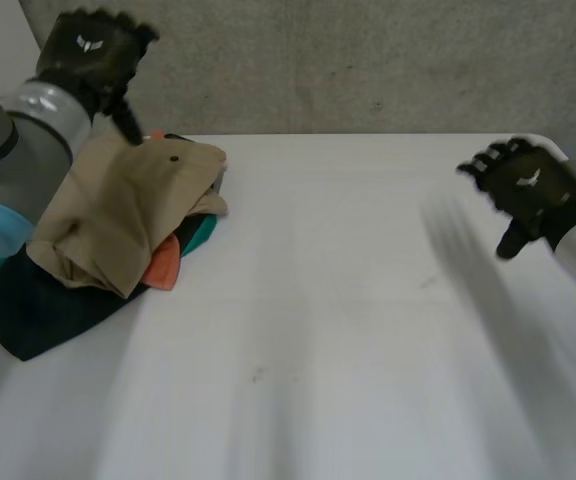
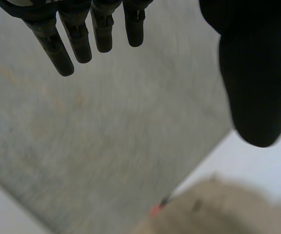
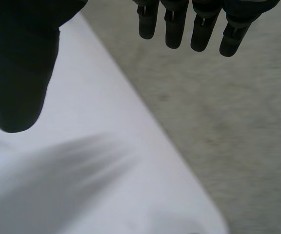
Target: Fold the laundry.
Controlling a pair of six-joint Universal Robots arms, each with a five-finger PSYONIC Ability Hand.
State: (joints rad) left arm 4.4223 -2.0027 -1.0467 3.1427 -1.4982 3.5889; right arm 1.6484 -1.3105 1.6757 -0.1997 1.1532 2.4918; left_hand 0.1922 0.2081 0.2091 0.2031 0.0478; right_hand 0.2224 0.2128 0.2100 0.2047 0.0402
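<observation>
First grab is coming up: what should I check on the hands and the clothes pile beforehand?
1. Left hand empty, fingers straight: ok.
2. Right hand empty, fingers relaxed: ok.
3. Tan cloth on top of the pile, uncovered: ok.
4. Orange cloth and dark green cloth beneath it, partly covered: ok.
5. White table has bare room beside the pile: ok.
6. Left hand touching the tan cloth: no.
</observation>
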